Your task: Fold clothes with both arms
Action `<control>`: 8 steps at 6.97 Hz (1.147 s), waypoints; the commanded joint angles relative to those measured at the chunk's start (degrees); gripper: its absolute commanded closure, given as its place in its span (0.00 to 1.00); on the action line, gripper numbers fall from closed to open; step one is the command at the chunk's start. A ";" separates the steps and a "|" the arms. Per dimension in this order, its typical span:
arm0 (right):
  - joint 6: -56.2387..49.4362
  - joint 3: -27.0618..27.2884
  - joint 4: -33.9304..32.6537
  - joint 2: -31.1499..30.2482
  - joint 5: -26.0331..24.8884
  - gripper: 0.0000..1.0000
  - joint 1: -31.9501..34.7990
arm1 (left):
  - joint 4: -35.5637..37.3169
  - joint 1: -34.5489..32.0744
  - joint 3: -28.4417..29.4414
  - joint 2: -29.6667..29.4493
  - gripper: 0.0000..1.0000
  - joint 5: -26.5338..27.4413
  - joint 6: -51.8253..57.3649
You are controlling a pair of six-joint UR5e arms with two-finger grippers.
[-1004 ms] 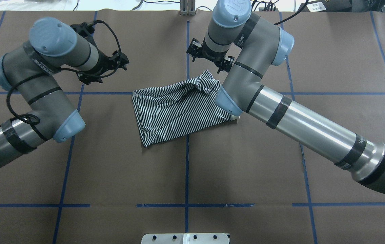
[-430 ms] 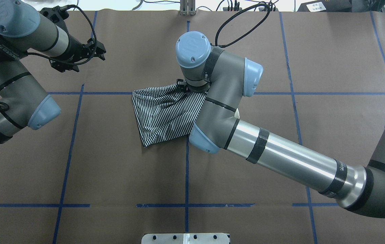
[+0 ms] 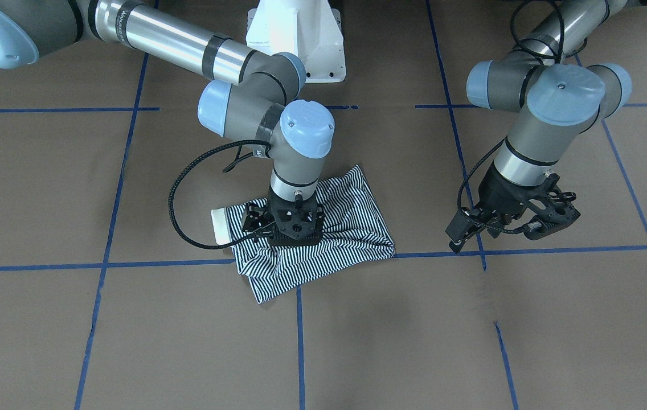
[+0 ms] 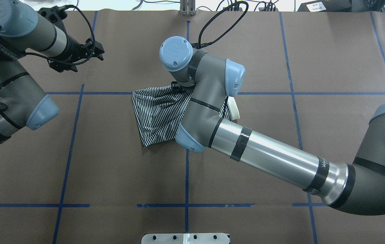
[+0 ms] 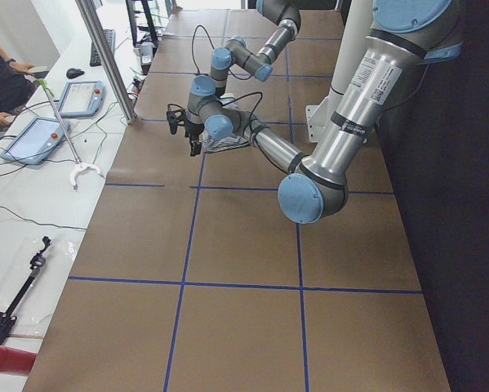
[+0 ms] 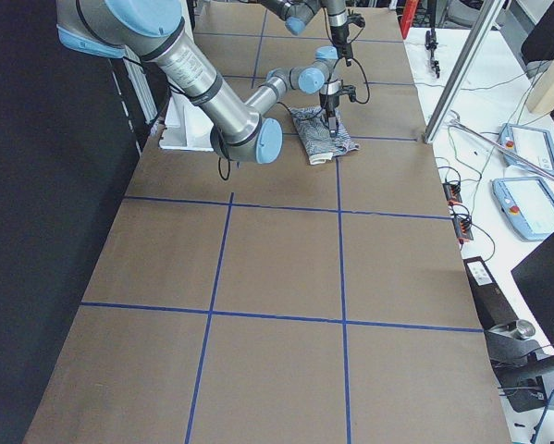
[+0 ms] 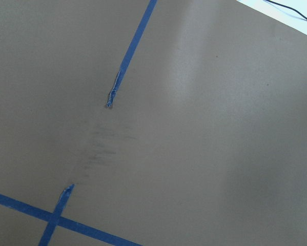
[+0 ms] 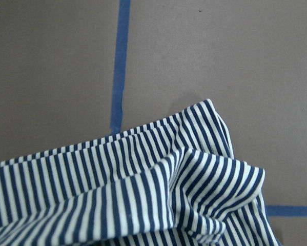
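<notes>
- Shirt [image 4: 155,112] lies folded and rumpled on the worktop [image 4: 111,176], close to the middle, where the blue tape lines [image 4: 186,176] cross.
- In the overhead view I see its cream collar [image 4: 234,110] poking out at the 3 o'clock side.
- Right pincer [image 3: 292,228] is just above the shirt's 12 o'clock edge, cloth bunched beneath it. Fingers are hidden, so I cannot tell whether it grips.
- Left pincer [image 4: 98,51] hangs at 10 o'clock, well apart from the shirt, prongs spread, holding nothing.
</notes>
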 commanded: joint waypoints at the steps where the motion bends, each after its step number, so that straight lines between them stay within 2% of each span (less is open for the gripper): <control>1: -3.53 -7.32 5.94 1.37 -2.63 0.00 1.08 | 0.03 -0.12 -0.21 0.02 0.00 -0.07 0.00; 3: -13.34 -13.92 11.93 1.90 -8.06 0.00 5.28 | 5.09 0.05 -3.97 0.02 0.00 -0.94 -0.17; 4: -18.10 -14.47 12.04 1.99 -8.79 0.00 8.18 | 5.48 -0.03 -4.86 -0.07 0.00 -1.56 -0.61; 6: -19.29 -15.00 12.13 2.52 -10.46 0.00 9.26 | 5.39 0.23 -4.61 -0.16 0.00 -1.56 -0.70; 7: -19.03 -14.57 12.39 2.78 -8.20 0.00 9.87 | 4.17 1.88 -2.52 -1.20 0.00 -1.30 -4.61; 8: -18.68 -13.43 12.91 2.78 -0.09 0.00 12.31 | 1.38 6.77 0.90 -3.74 0.00 -0.60 -8.48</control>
